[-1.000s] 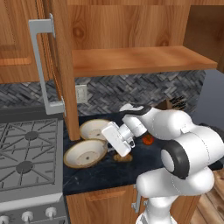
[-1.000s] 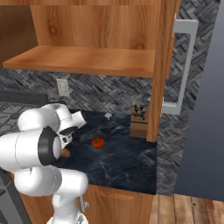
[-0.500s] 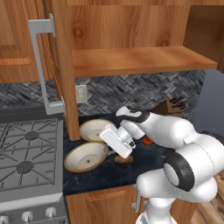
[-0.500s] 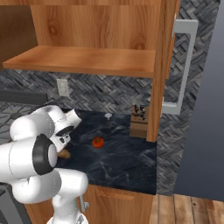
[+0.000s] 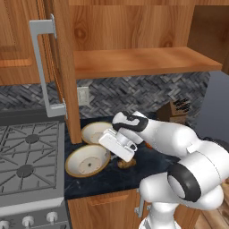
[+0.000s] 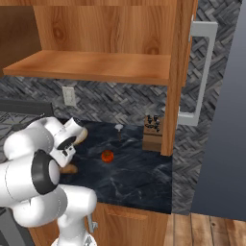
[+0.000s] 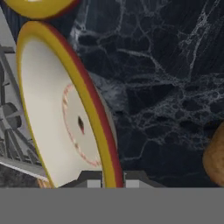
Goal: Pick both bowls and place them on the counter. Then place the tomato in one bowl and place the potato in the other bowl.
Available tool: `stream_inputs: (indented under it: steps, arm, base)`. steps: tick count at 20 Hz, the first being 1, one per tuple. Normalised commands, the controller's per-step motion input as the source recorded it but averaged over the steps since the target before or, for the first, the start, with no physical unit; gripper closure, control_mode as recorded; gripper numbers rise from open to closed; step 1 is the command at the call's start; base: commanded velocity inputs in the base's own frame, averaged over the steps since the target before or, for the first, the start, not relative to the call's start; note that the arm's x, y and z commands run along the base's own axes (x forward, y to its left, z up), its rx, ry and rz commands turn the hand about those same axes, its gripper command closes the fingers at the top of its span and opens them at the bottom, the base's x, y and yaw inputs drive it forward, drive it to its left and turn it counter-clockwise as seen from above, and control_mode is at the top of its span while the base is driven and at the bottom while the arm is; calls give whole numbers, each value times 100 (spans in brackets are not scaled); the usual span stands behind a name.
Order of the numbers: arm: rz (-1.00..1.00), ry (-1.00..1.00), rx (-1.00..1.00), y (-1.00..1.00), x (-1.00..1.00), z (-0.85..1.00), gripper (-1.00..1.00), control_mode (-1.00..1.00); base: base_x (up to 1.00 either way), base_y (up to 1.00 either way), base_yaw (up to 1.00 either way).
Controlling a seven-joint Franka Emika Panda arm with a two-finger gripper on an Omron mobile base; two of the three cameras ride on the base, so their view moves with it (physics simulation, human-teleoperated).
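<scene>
A cream bowl with a tan rim (image 5: 86,161) sits tilted on the black counter (image 5: 107,179) beside the stove. My gripper (image 5: 108,151) is shut on its right rim; in the hand view the rim of this bowl (image 7: 65,113) passes between my fingertips (image 7: 90,180). The second bowl (image 5: 95,131) lies just behind it against the cabinet side, and its edge shows as a bowl (image 7: 39,6) at the top of the hand view. The tan potato (image 5: 126,163) lies on the counter under my hand, also seen as the potato (image 7: 215,159). The red tomato (image 6: 107,155) rests further right.
The grey stove (image 5: 27,156) borders the bowls on the left. An open cabinet door (image 5: 58,67) hangs above them, with a wooden shelf (image 5: 143,62) overhead. A knife block (image 6: 153,132) stands at the back right. Bare counter (image 6: 139,178) stretches right of the tomato.
The arm's elbow has swung lower and forward. The hand and the held bowl have barely shifted.
</scene>
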Motion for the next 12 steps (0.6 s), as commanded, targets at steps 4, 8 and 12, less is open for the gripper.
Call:
stream_inputs:
  steps: [4, 8, 12]
  arm:
    - [-6, 0, -12, -6, 0, 0, 100, -100]
    - [-5, 3, -12, -16, 1, -1, 100, -100]
    - [-2, 1, -7, -5, 0, -8, 100, -100]
  base:
    - [0, 0, 0]
    - [0, 0, 0]
    - [0, 0, 0]
